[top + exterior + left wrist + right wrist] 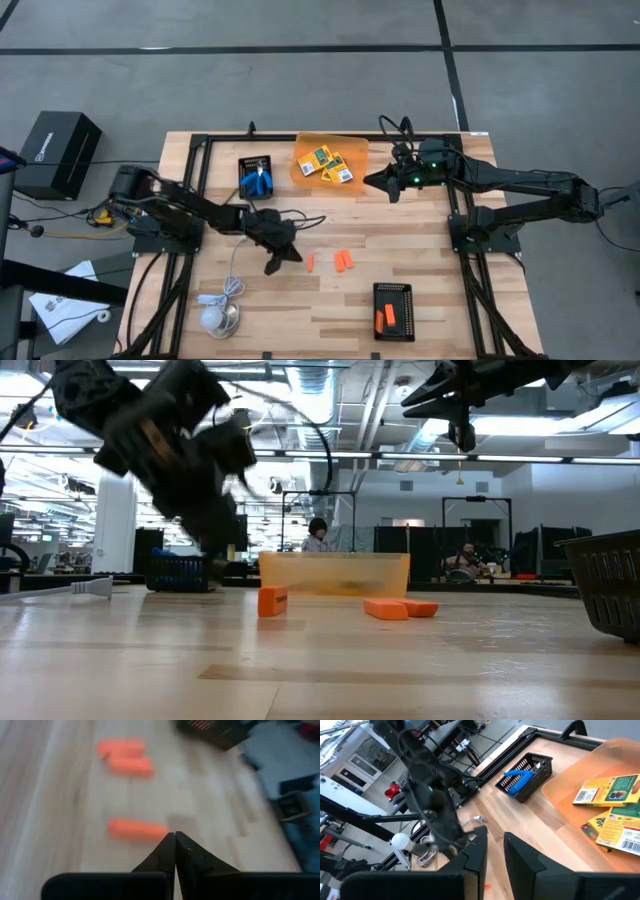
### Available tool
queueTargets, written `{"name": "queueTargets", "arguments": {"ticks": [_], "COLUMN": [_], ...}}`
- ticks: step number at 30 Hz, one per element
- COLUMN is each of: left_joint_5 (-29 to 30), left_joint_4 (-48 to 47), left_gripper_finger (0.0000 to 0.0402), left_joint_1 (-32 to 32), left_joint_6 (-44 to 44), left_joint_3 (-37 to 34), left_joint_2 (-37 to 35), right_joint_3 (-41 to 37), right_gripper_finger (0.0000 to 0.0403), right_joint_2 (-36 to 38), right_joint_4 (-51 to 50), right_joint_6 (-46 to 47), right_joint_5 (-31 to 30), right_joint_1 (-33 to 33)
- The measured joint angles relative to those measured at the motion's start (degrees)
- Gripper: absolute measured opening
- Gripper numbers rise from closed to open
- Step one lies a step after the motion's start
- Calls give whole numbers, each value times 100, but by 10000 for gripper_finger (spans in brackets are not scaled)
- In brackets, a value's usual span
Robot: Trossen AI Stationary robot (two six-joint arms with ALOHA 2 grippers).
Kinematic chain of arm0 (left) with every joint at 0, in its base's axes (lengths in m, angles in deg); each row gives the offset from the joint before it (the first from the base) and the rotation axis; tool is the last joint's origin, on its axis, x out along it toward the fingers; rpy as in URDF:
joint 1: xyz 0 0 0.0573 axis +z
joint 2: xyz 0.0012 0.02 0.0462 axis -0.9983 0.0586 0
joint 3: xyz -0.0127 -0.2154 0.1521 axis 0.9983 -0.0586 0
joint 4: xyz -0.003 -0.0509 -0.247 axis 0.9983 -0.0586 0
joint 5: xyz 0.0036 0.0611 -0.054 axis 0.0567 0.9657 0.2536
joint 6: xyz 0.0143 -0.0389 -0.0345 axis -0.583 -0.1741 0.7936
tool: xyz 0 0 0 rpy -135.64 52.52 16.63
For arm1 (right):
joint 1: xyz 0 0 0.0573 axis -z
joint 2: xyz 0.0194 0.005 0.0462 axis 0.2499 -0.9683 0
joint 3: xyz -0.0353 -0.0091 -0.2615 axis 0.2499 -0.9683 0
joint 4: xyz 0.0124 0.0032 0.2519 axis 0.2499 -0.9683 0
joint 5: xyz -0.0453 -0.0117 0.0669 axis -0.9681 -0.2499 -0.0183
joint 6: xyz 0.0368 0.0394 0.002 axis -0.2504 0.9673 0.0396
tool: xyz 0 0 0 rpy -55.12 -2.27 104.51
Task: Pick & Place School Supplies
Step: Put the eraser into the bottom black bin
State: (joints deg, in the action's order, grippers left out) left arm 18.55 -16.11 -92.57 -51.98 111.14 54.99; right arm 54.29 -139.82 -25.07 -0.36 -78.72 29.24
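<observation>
Hovering with my left gripper (271, 267) pinched shut and empty, I have one orange stick (311, 263) just beside its tip and two more (344, 262) a little farther on. Two other sticks lie in the near black tray (395, 291). My right gripper (368, 181), jaws slightly apart and empty, waits beside the orange tray (304, 148) with three crayon boxes (329, 164); the scissors (259, 182) sit in the far basket (252, 161).

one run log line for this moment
left tool: shut, empty, near orange stick | right tool: empty, beside orange tray
</observation>
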Motion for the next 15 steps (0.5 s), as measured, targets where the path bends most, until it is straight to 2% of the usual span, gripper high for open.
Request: {"name": "queueTargets", "arguments": {"ticks": [3, 7, 10, 15], "left_joint_5": [-320, -366, -355, -353], "left_joint_4": [-207, -783, -1170, -1224], "left_gripper_finger": [3, 21, 46, 92], "left_joint_1": [68, 166, 300, 520], "left_joint_6": [-448, -885, -908, -706], "left_joint_3": [14, 20, 24, 24], "left_joint_2": [-555, -1089, -1286, -1573], "right_joint_3": [0, 0, 0, 0], "right_gripper_finger": [57, 57, 57, 59], "right_joint_2": [0, 0, 0, -2], "right_joint_4": [-16, -37, -30, 23], "right_joint_6": [0, 2, 52, 376], "right_joint_5": [10, 10, 8, 39], "right_joint_1": [3, 2, 1, -55]}}
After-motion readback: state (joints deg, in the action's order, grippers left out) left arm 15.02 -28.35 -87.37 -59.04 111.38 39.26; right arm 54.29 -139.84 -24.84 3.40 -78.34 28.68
